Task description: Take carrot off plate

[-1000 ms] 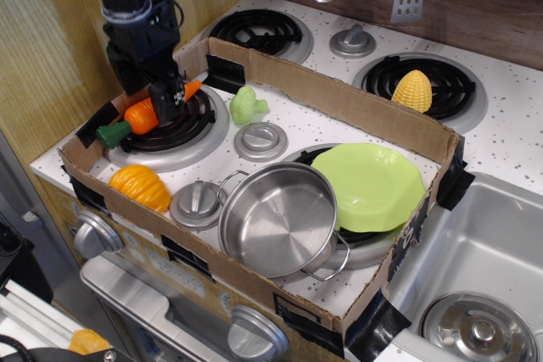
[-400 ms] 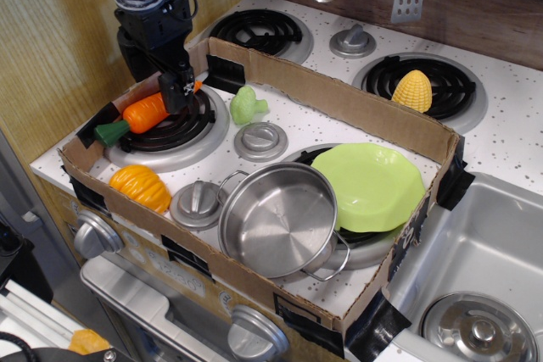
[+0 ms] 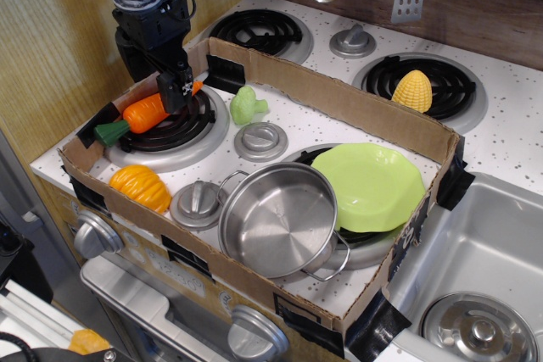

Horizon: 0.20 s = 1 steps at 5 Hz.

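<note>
The orange carrot [image 3: 144,114] with its green stem end lies on the coil of the front left burner [image 3: 174,129], stem pointing to the left. The lime-green plate [image 3: 373,184] sits on the front right burner with nothing on it, partly under the steel pot. My gripper [image 3: 168,89] hangs just over the carrot's thin end. One black finger [image 3: 176,91] stands in front of the carrot. The jaws look open and they do not hold the carrot.
A steel pot [image 3: 276,218] stands in front of the plate. An orange pumpkin [image 3: 140,186], a green vegetable [image 3: 247,105] and burner knobs [image 3: 260,140] lie inside the cardboard wall [image 3: 339,99]. Yellow corn [image 3: 412,91] sits on the back right burner. A sink [image 3: 475,269] is at the right.
The gripper stayed open over the carrot, which still rests on the left burner. It rose a little and moved back and to the right, then stayed still over the last half second.
</note>
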Available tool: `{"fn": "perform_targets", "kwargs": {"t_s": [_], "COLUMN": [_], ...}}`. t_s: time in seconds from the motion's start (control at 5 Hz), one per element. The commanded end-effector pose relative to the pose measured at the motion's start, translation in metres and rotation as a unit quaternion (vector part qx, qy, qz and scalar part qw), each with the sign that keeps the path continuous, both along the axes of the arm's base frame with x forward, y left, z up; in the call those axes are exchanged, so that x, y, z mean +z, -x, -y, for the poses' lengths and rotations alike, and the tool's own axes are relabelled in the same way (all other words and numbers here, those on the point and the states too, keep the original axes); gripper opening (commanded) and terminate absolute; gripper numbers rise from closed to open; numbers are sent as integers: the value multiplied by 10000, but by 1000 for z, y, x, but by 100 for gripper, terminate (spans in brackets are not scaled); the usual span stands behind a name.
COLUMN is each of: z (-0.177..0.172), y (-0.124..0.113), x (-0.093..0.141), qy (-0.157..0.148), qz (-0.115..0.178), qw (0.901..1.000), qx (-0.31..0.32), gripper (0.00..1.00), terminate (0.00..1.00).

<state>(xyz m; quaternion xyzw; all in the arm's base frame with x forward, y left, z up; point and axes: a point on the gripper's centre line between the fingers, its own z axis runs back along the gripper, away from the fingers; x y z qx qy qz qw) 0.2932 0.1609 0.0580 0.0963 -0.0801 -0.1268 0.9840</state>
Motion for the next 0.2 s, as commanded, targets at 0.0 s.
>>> {"fn": "perform_targets", "kwargs": {"t_s": [0.0], "z": [1], "y": [5], "x": [22], "qy": [-171], "qz": [300], "qw": [9994], "qx": [21], "gripper": [100], "terminate": [100]}}
